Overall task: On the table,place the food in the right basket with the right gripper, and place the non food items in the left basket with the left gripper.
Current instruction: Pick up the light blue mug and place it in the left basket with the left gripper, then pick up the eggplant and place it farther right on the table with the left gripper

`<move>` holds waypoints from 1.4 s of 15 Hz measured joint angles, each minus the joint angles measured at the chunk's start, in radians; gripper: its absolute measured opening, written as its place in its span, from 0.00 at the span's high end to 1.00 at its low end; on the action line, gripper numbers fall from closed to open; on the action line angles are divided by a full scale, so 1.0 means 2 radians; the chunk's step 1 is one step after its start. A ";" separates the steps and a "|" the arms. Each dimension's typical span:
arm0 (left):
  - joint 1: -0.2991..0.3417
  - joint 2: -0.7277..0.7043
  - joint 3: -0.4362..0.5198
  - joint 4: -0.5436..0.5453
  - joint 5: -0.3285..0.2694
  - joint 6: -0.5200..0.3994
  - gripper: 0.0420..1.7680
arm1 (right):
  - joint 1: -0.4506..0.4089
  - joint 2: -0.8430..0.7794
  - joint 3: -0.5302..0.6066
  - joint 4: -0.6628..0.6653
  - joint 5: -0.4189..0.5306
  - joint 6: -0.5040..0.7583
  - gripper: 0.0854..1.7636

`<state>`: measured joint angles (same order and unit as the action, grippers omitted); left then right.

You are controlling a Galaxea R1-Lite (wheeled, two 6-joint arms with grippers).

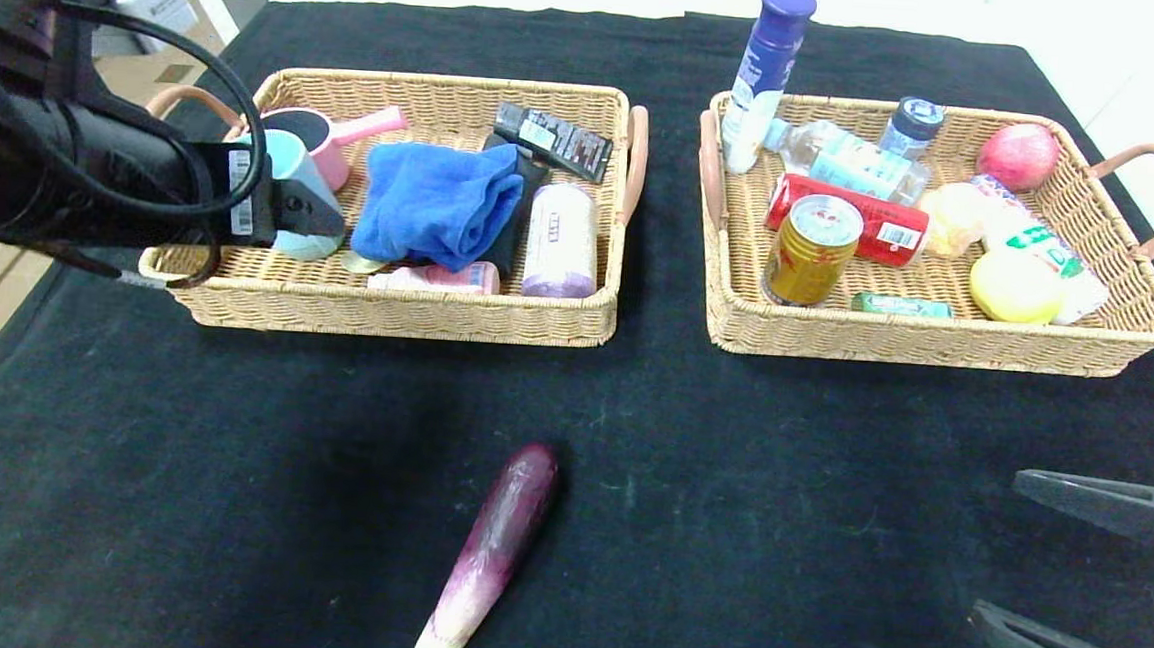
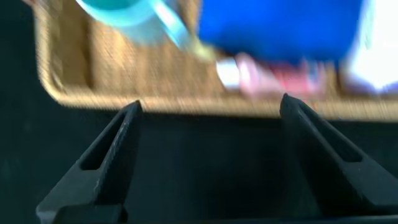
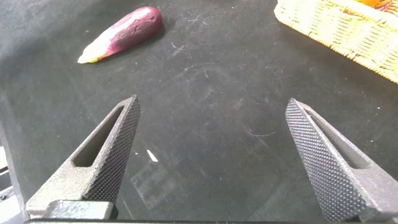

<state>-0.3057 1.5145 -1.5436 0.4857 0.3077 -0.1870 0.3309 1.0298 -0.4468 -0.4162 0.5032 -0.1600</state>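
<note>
Right gripper (image 3: 211, 155) hangs with jaws spread wide and nothing between them, only bare black table (image 1: 229, 443) beneath. Ahead and toward the robot's left lies the eggplant (image 1: 493, 549), alone on the cloth, open room on every side of it. Farther forward, the right basket (image 1: 937, 341) is crowded; its tall blue-capped bottle (image 1: 768, 75) towers at the far-left corner. Left gripper (image 2: 208, 124), jaws apart, sits just short of the left basket (image 2: 186, 102), whose near wall blocks a low, straight-ahead path.

Head camera looks down over both baskets; wrist cameras sit low, the left seeing the left basket (image 2: 186, 102), the right the eggplant (image 3: 121, 32).
</note>
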 joint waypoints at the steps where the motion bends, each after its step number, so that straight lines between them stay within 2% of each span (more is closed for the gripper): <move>1: -0.017 -0.014 0.016 0.017 -0.003 -0.001 0.08 | 0.000 0.000 0.001 0.000 0.000 0.000 0.03; 6: -0.111 -0.043 0.084 0.030 -0.015 -0.001 0.06 | 0.001 -0.001 0.001 0.000 0.000 0.000 0.03; 11: -0.195 -0.028 0.150 0.029 -0.036 -0.008 0.05 | 0.001 -0.002 0.001 0.000 0.000 -0.001 0.03; 14: -0.218 -0.006 0.156 0.028 -0.033 -0.016 0.04 | 0.001 -0.001 0.001 0.000 0.000 -0.001 0.03; 17: -0.228 0.015 0.156 0.027 -0.028 -0.016 0.04 | 0.002 -0.002 0.002 0.000 0.000 -0.001 0.03; 21: -0.247 0.049 0.146 0.025 -0.010 -0.022 0.04 | 0.003 -0.002 0.002 0.000 0.000 -0.006 0.03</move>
<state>-0.7989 1.6126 -1.2521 0.5364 0.2872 -0.2304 0.3370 1.0262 -0.4419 -0.4160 0.5032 -0.1711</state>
